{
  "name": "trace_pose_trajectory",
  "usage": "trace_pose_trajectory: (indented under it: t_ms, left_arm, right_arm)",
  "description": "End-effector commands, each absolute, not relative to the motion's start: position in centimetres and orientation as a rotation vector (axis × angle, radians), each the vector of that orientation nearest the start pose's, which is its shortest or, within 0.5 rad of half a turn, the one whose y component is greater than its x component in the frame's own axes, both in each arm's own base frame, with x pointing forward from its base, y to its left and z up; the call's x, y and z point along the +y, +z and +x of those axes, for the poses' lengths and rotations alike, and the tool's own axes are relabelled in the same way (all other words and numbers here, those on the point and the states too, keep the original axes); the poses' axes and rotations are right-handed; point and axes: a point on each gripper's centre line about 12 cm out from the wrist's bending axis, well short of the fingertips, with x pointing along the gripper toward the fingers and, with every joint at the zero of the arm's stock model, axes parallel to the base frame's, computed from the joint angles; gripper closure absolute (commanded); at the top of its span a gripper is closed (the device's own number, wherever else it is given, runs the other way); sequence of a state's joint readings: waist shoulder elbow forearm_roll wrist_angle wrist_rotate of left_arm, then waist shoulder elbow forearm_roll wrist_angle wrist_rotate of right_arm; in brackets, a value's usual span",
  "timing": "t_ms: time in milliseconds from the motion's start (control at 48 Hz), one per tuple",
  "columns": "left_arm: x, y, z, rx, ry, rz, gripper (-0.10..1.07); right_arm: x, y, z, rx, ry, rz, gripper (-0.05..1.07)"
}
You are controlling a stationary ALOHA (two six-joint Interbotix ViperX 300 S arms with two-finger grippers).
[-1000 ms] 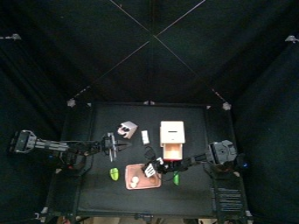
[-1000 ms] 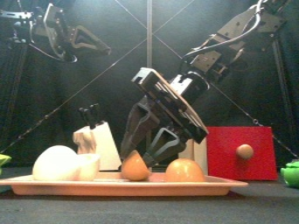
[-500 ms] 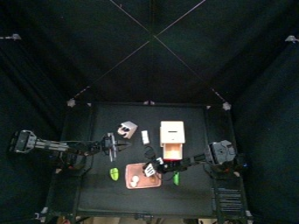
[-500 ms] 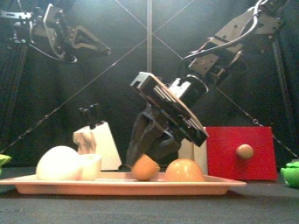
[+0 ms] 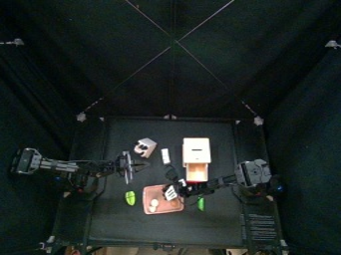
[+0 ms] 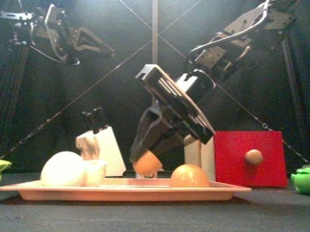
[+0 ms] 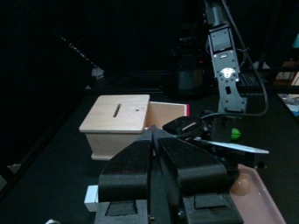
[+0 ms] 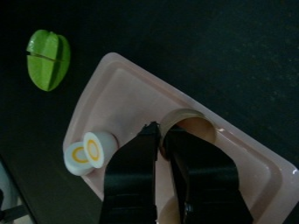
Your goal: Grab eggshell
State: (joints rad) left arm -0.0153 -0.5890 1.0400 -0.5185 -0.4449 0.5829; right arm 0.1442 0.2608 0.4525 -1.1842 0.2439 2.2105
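The eggshell, a small tan rounded shell, hangs just above the salmon-pink tray. My right gripper comes down steeply from the upper right and is shut on it. In the right wrist view the shell curves around one jaw of the right gripper, over the tray. From above, the right gripper sits at the tray's far edge. My left gripper hovers high at the left, open and holding nothing; in its own view the left gripper points towards the tan box.
On the tray lie a second tan shell and a halved egg with yolk. The red front of the box's open drawer and a white knife block stand behind. Green pieces lie beside the tray.
The right jaws have closed on the eggshell. It slid a little to the right and then rose slightly off the tray. The left arm has stayed still.
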Motion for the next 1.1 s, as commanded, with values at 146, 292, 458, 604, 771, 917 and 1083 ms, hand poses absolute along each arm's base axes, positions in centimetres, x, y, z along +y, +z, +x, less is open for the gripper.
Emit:
trace_pose_trajectory:
  t_ms: [146,292,458,604,771,917,1083]
  left_arm:
    - [2.2,27.9,27.0,0.043,0.202,0.129,0.49]
    - [2.3,27.9,27.0,0.039,0.206,0.130,0.49]
    - [2.3,27.8,26.9,0.043,0.206,0.126,0.49]
    - [2.4,27.4,26.8,0.051,0.207,0.127,0.49]
    - [2.3,27.7,26.4,0.038,0.206,0.126,0.49]
    - [2.3,27.7,26.0,0.031,0.207,0.125,0.49]
    - [2.4,27.9,25.4,0.010,0.216,0.129,0.49]
  right_arm:
    - [3.7,16.3,44.3,0.586,-0.428,0.860,0.62]
    - [3.8,16.5,44.2,0.584,-0.425,0.862,0.62]
    - [3.6,16.6,44.3,0.580,-0.425,0.865,0.62]
    - [3.5,16.9,44.1,0.575,-0.421,0.863,0.62]
    - [3.6,16.7,44.0,0.582,-0.423,0.866,0.62]
    - [3.6,16.8,44.0,0.578,-0.421,0.868,0.62]
    - [3.6,16.7,44.0,0.582,-0.426,0.870,0.62]
